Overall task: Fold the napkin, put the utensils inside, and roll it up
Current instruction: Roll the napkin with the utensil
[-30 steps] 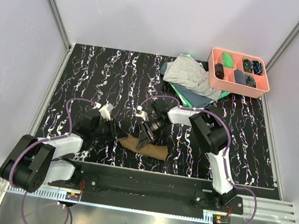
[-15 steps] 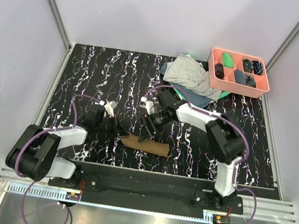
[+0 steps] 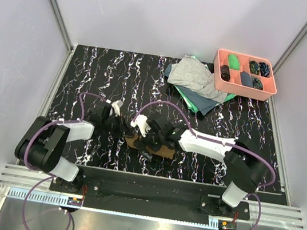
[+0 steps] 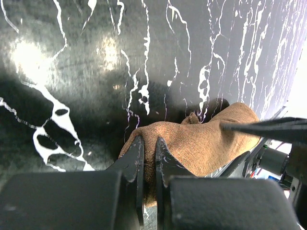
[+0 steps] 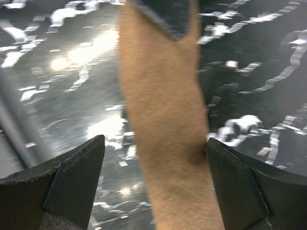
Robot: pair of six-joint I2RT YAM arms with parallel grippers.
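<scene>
lying as a short roll on the black white-veined table [image 3: 107,73], the plain brown cloth napkin [image 3: 163,152] sits between the two tools. the left gripper [image 4: 148,143] has just closed and now pinches the end of the roll nearest it, its fingers almost together on the cloth. the right gripper [image 5: 156,143], narrow a second ago, has swung down low and spread its jaws wide, so it straddles the roll without squeezing it. i judge the rolling nearly done, with the right tool letting go or re-gripping. the utensils do not show, and i cannot tell whether they are inside the roll. far beyond the right gripper, well apart from the roll, lie a crumpled grey cloth [image 3: 191,74], a green cloth [image 3: 188,104] under it, and a pink compartment tray [image 3: 242,92]. only the two arms, crowded over the roll, stand in each other's way.
</scene>
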